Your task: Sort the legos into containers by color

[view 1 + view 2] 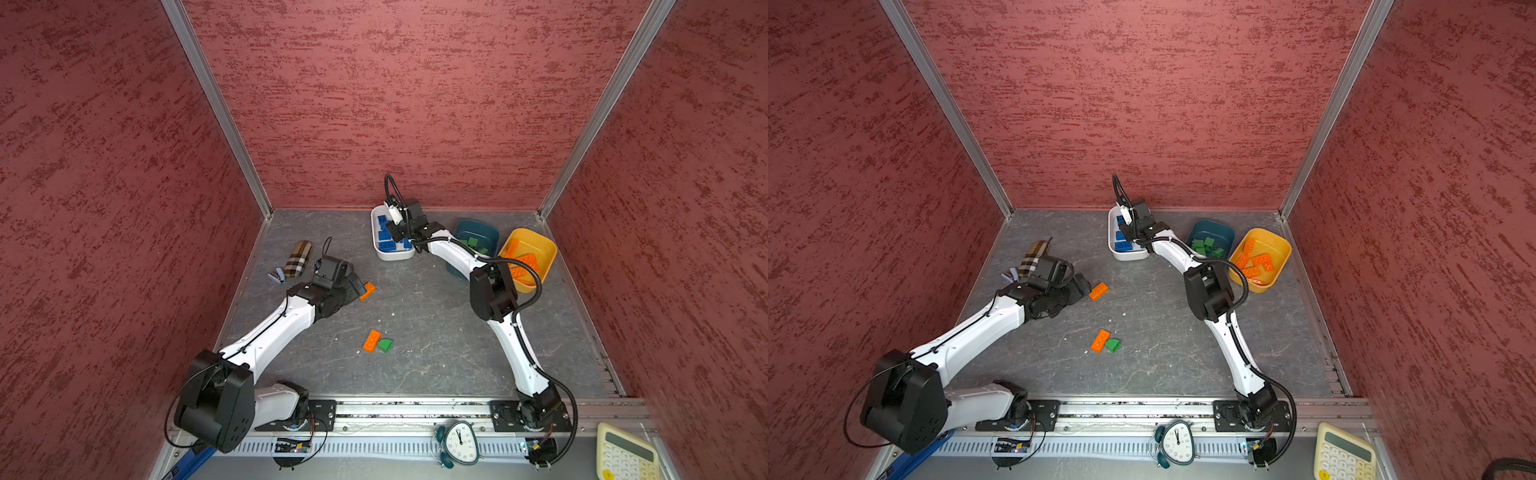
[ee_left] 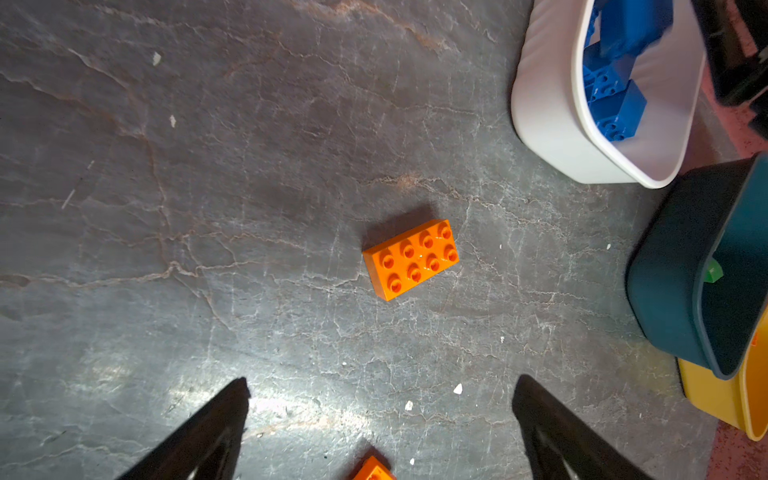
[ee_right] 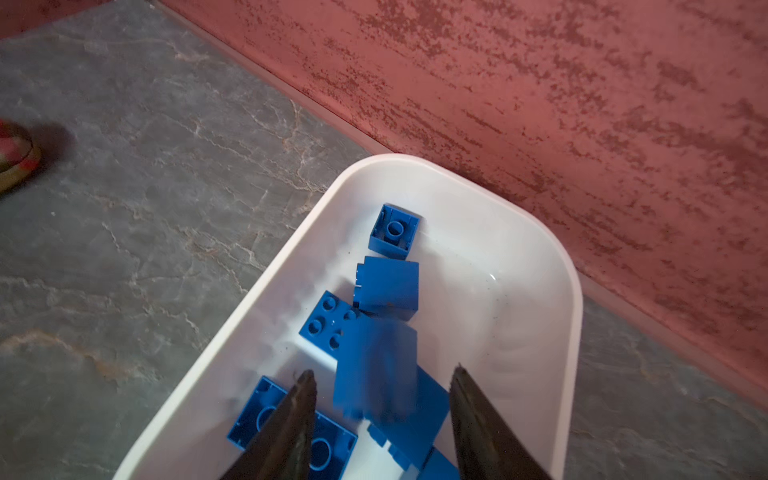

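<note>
My right gripper (image 3: 383,371) hangs open over the white bowl (image 3: 498,249), which holds several blue legos. A motion-blurred blue brick (image 3: 376,357) sits between the spread fingers, touching neither. In both top views this gripper (image 1: 394,232) is above the bowl's middle to far part. My left gripper (image 2: 382,381) is open low over the floor, with an orange brick (image 2: 410,259) lying ahead of its fingertips. A second orange brick (image 1: 371,340) and a green piece (image 1: 385,345) lie together mid-floor. The teal bowl (image 1: 484,230) holds green legos and the yellow bowl (image 1: 544,249) orange ones.
A plaid brown pouch (image 1: 298,258) and a small grey-blue object (image 1: 277,275) lie at the back left, behind my left wrist. A clock (image 1: 459,442) and a calculator (image 1: 625,455) sit by the front rail. Red walls close three sides.
</note>
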You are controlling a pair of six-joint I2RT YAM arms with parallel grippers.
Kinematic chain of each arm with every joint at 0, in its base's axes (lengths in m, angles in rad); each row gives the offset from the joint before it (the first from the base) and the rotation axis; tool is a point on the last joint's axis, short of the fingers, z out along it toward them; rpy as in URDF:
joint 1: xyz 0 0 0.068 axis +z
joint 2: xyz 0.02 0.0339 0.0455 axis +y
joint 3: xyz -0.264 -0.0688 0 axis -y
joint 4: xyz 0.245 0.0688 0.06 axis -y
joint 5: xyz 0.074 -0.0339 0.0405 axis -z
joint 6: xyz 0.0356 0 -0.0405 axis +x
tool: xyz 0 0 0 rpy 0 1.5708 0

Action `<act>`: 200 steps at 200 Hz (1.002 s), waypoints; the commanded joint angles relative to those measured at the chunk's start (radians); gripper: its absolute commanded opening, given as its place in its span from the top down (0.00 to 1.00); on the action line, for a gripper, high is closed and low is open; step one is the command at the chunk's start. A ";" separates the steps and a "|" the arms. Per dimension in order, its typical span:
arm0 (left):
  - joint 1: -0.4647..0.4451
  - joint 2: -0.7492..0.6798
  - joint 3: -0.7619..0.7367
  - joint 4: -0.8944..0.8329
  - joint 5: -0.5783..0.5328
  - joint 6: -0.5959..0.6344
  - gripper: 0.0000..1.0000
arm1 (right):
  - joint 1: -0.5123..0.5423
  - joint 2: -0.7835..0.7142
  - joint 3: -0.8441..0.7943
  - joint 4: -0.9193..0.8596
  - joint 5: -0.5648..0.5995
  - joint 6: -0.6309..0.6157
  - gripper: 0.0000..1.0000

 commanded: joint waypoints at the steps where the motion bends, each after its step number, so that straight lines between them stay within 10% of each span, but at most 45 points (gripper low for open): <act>1: -0.001 0.014 0.015 -0.041 0.010 0.023 0.01 | 0.000 -0.018 0.045 -0.067 -0.063 -0.064 0.33; 97: 0.003 -0.019 -0.018 -0.081 -0.001 0.009 0.01 | 0.014 -0.450 -0.564 0.221 -0.307 -0.027 0.02; 200: 0.018 -0.081 -0.091 -0.065 -0.004 -0.030 0.01 | 0.246 -0.866 -1.180 0.016 -0.355 -0.077 0.01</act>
